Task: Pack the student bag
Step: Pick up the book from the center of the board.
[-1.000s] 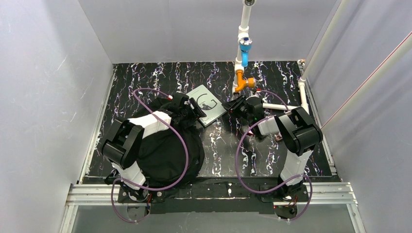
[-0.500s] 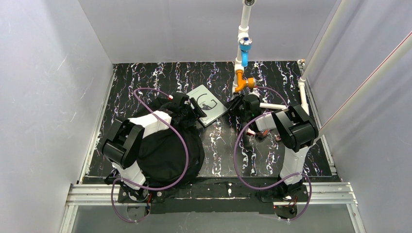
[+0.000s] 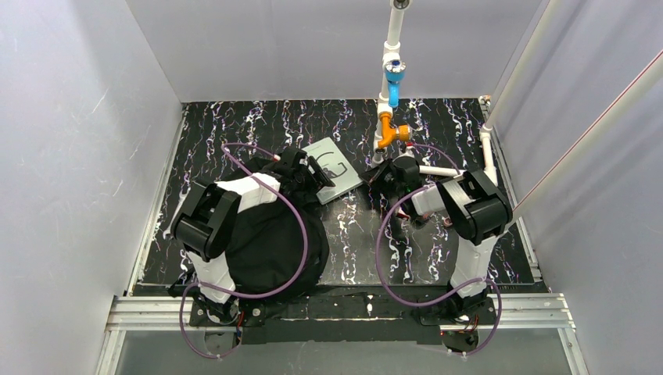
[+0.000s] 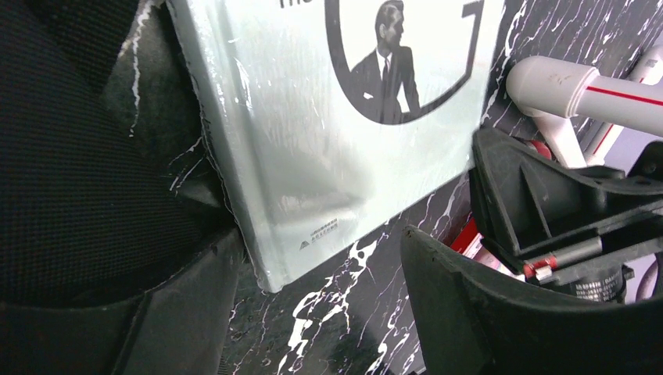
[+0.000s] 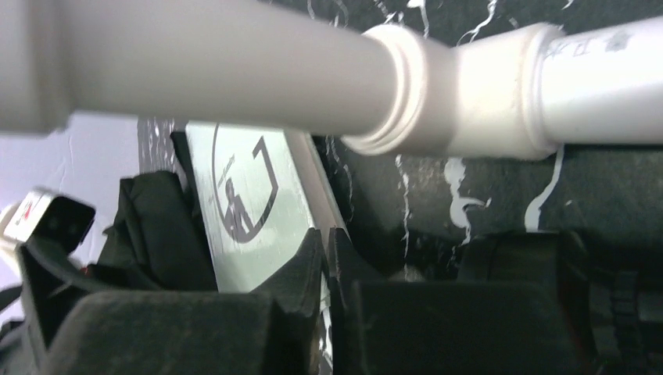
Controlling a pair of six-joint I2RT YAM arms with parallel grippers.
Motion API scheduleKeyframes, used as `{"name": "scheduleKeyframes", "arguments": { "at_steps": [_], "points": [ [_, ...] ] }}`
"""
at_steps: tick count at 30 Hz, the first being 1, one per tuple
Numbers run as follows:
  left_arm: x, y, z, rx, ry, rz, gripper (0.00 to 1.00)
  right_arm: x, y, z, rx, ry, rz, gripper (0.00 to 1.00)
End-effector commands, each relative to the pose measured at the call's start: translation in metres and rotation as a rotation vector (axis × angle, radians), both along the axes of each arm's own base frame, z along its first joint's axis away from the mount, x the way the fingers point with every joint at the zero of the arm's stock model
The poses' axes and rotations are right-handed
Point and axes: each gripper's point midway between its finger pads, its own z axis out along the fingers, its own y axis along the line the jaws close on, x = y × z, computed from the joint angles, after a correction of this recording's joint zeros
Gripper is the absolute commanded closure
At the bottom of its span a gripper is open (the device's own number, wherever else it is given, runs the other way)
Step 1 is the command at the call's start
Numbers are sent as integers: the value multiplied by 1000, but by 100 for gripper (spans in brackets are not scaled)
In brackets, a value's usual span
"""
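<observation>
The soft bag (image 3: 270,250) slumps at lower left of the top view, likely floppy and best held by its mouth's rim, the stiff, slick book (image 3: 332,168) at its upper right, left hand (image 4: 320,242) spread, right hand (image 5: 326,242) pressed together at the book's corner.

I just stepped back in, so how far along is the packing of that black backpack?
Done: the large black fabric backpack lies on the table, with the pale rectangular book showing a suited man against its fabric. In hand: the left pincer is open over the book's corner; the right pincer is closed beside its other edge. Left: the book is not yet inside.
</observation>
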Motion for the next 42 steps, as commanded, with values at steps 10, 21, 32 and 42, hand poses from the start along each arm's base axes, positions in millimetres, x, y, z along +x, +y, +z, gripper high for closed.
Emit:
{"name": "scheduleKeyframes", "arguments": {
  "at_steps": [10,21,32,42],
  "points": [
    [-23,12,11,-15,-2,-14,27,-53,25,54,373,126,125,99],
    [-14,-3,46,-100,-66,-49,30,-55,17,56,482,173,118,99],
    [-25,-11,119,-300,-184,-25,34,-73,13,31,333,211,155,99],
    [-34,-28,116,-373,-195,-27,35,-96,27,31,225,193,212,99]
  ]
}}
